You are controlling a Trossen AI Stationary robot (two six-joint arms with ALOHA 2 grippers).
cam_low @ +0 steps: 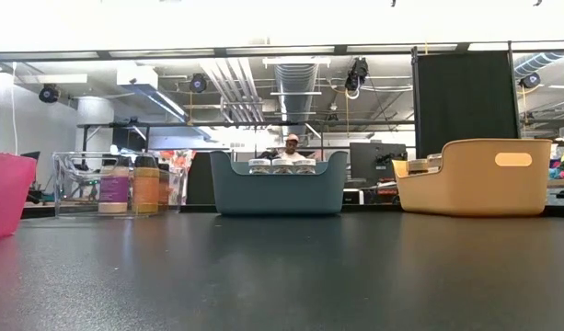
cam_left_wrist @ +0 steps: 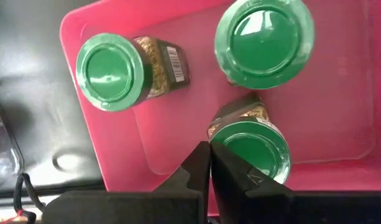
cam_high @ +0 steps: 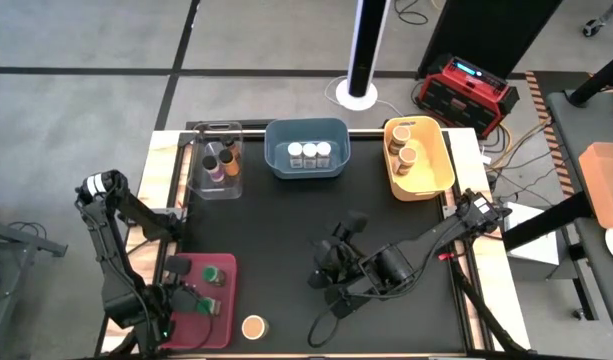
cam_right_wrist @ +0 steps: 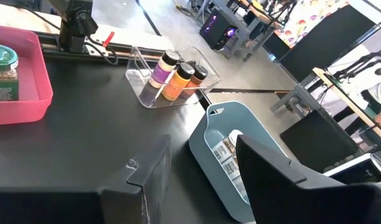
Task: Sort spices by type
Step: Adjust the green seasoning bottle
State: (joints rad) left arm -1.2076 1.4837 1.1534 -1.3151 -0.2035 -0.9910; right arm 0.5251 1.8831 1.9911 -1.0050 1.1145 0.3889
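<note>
Three green-lidded spice jars (cam_left_wrist: 263,40) stand or lie in the red bin (cam_high: 226,265) at the table's near left. My left gripper (cam_left_wrist: 209,163) hangs shut over that bin, its tips beside the nearest green jar (cam_left_wrist: 255,144); whether they touch it cannot be told. My right gripper (cam_right_wrist: 202,171) is open over the bare table middle (cam_high: 331,262), holding nothing. One tan-orange-lidded jar (cam_high: 253,327) stands alone on the table near the near edge, right of the red bin.
Along the far edge sit a clear bin (cam_high: 218,160) with dark-lidded jars (cam_right_wrist: 178,78), a blue bin (cam_high: 306,150) with white-lidded jars, and a yellow bin (cam_high: 418,158) with tan-lidded jars. Bare black tabletop lies between them and the arms.
</note>
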